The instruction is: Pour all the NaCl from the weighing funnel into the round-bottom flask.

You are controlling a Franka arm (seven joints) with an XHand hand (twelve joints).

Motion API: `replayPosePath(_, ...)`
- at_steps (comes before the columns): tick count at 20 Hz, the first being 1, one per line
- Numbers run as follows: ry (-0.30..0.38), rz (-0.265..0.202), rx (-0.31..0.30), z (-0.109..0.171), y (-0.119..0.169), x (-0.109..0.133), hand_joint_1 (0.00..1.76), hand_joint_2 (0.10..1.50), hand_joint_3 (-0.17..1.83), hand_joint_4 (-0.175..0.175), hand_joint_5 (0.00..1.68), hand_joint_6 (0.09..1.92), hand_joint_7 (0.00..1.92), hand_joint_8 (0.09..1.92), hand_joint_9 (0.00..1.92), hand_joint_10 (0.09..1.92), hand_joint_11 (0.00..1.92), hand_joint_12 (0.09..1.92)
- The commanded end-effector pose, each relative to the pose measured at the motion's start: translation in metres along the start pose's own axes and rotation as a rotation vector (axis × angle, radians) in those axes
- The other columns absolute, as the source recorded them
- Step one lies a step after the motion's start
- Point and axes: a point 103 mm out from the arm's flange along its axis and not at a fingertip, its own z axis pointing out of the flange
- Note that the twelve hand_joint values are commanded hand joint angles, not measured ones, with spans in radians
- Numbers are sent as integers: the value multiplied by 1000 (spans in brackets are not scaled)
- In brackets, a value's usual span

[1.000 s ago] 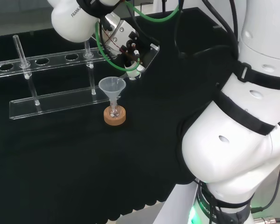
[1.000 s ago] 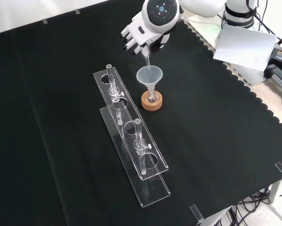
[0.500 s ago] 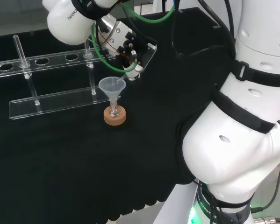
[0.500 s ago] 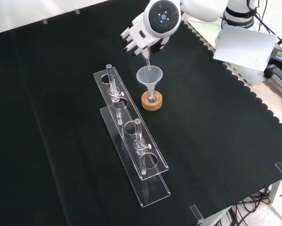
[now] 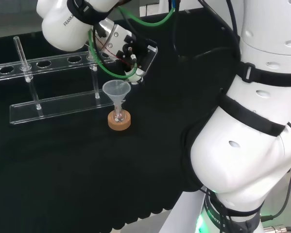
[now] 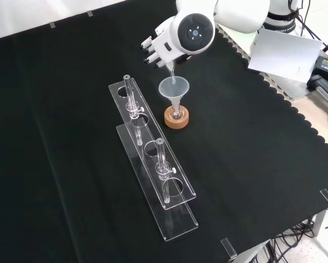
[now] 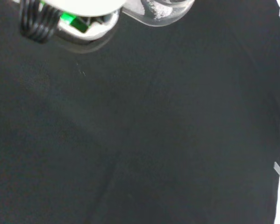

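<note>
A small round-bottom flask (image 5: 118, 116) stands on a cork ring (image 5: 119, 122) with a clear plastic funnel (image 5: 117, 89) in its neck. The hand (image 5: 130, 52) hovers just above and behind that funnel, fingers curled round the glass weighing funnel (image 6: 171, 70), whose thin stem slants down into the plastic funnel (image 6: 174, 88). In the front view the hand (image 6: 157, 48) is partly covered by the arm's round grey-capped link. In the wrist view the weighing funnel's bowl (image 7: 159, 6) holds white powder. A few white grains lie in the flask (image 6: 177, 114) on its cork ring (image 6: 177, 119).
A long clear two-tier rack with upright posts stands left of the flask in the front view, behind and left of it in the head view (image 5: 53, 104). White paper (image 6: 284, 52) lies past the cloth's scalloped edge at the front view's right.
The arm's wrist link has swung left in the head view and slightly down-right in the front view. The hand has turned with it, keeping the weighing funnel's stem over the plastic funnel.
</note>
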Motion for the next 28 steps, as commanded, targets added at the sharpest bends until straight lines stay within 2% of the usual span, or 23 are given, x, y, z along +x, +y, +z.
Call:
replayPosePath(1, -37, 6, -2, -5, 2, 2, 1124, 707, 527, 175, 1312, 548, 612, 645, 962, 317, 747, 1104)
replayPosePath(28, -164, 25, 5, -13, 5, 5, 1125, 701, 534, 175, 1318, 539, 579, 640, 904, 321, 680, 1137)
